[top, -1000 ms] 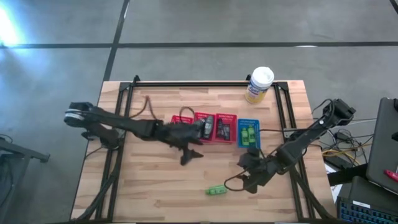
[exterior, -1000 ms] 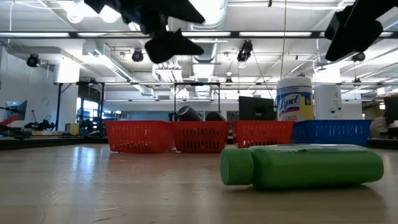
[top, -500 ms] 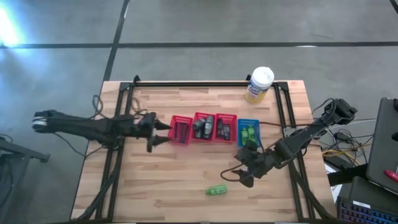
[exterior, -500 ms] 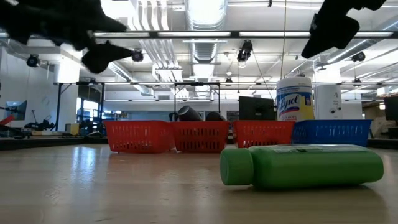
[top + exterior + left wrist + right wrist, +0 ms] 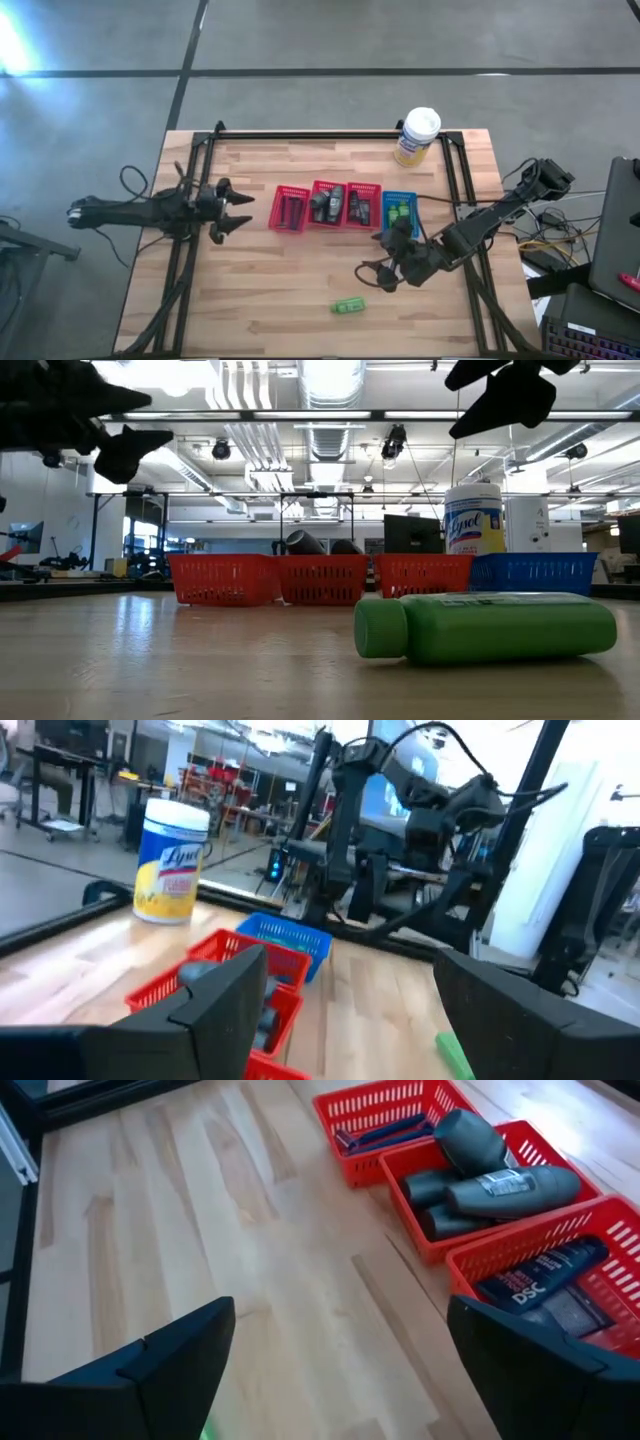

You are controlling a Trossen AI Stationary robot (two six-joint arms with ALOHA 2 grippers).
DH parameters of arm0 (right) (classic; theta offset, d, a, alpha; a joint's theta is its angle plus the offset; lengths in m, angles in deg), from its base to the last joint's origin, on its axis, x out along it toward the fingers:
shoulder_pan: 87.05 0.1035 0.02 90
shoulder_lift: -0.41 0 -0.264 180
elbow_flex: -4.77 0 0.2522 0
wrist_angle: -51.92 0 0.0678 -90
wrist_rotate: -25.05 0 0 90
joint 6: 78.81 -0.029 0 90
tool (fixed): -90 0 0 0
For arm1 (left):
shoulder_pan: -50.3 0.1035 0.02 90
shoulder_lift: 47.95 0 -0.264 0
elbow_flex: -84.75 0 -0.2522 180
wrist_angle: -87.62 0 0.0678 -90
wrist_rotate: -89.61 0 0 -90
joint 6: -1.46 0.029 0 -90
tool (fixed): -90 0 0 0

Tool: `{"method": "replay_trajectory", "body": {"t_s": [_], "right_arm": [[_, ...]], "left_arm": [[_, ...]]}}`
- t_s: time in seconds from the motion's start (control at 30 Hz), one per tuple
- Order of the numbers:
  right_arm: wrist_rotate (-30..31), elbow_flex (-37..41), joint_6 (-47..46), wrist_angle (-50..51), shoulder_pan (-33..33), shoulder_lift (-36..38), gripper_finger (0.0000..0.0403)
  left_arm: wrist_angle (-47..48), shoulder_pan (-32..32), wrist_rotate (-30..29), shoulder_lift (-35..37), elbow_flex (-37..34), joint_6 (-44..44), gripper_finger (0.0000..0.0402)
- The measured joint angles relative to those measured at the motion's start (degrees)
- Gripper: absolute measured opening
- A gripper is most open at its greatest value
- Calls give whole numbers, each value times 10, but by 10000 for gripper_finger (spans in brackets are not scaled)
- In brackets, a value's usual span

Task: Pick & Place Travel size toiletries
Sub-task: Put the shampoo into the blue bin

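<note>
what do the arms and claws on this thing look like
Two slim, dark, jointed arms with black cables looped loosely alongside. The left claw and right claw each end in two broad, flat, matte black fingers. No markings are visible.

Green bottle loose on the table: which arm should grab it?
Right, probably. The right tool hangs open high up and a little behind the green bottle, empty. The left tool, also open and empty, sits beyond the red baskets, much farther off.

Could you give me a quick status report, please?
Left tool open, empty, beside baskets. Right tool open, high up and a little behind green bottle lying loose on table. Nothing in the way.
</note>
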Motion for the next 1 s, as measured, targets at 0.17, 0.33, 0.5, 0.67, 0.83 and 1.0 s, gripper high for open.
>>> {"method": "replay_trajectory", "body": {"t_s": [0.17,0.33,0.5,0.67,0.83,1.0], "right_arm": [[0,4,0,-1,0,0,364],[0,4,8,-15,0,0,364],[-1,7,33,-65,0,-3,364],[-2,7,-4,-77,0,-5,364],[-2,7,-128,-78,0,-5,364],[-28,7,-274,-77,0,-5,364]], "left_arm": [[5,0,0,43,-31,-6,291],[37,0,0,62,-31,5,291],[67,0,-3,62,-31,-11,291],[84,0,-3,61,-31,-32,291],[85,0,-3,60,-31,-32,291],[85,0,-2,60,-32,-32,291]]}}
